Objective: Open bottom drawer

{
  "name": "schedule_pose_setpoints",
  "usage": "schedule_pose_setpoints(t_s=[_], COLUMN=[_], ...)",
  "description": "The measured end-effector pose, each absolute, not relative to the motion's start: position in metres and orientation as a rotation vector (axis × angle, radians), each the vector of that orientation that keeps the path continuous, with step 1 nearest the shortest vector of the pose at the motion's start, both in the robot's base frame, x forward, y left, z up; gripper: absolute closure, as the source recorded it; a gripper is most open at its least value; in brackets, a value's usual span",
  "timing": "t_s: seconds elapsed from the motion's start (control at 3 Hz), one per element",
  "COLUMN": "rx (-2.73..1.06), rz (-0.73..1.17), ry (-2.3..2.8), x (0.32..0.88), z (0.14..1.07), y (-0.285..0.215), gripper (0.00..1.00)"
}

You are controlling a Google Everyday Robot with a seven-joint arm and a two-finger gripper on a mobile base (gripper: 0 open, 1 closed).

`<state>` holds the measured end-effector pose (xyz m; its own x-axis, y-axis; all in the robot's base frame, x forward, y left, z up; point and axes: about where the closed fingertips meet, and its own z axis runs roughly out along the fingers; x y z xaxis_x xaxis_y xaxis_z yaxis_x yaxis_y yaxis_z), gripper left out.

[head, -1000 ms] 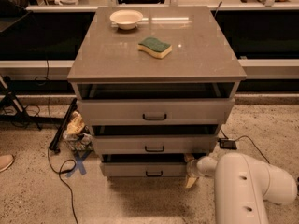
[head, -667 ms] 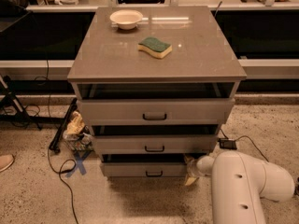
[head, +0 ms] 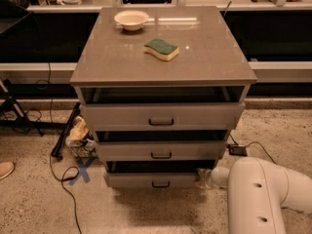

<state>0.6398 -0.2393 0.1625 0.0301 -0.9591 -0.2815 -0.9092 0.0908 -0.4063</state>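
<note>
The grey cabinet (head: 161,57) has three drawers, all standing slightly out from the frame. The bottom drawer (head: 151,180) is the lowest one, a grey flat front with a small black bar handle (head: 160,184). My white arm (head: 258,194) comes in from the lower right. The gripper (head: 202,175) sits low at the right end of the bottom drawer's front, to the right of the handle and close to the drawer's right corner. Its fingers are in view to the left of the arm's wrist.
A white bowl (head: 131,19) and a green-and-yellow sponge (head: 161,49) lie on the cabinet top. Cables and a crumpled bag (head: 78,135) lie on the floor to the left. A shoe tip (head: 6,168) shows at the left edge. A black box (head: 237,149) with a cord sits on the right.
The arm has shifted slightly right, away from the cabinet. The bottom drawer stands slightly further out than before.
</note>
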Motion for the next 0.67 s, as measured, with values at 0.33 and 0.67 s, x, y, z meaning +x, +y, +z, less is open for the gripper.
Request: schedule_pose_setpoints(t_s=[0.33,0.67], rx=[-1.735,-1.695], rz=[-0.163,-0.145], ry=[1.989,2.036], x=[0.600,0.576], z=[0.183,0.184], y=[-0.270,-0.278], gripper=[0.85,1.00])
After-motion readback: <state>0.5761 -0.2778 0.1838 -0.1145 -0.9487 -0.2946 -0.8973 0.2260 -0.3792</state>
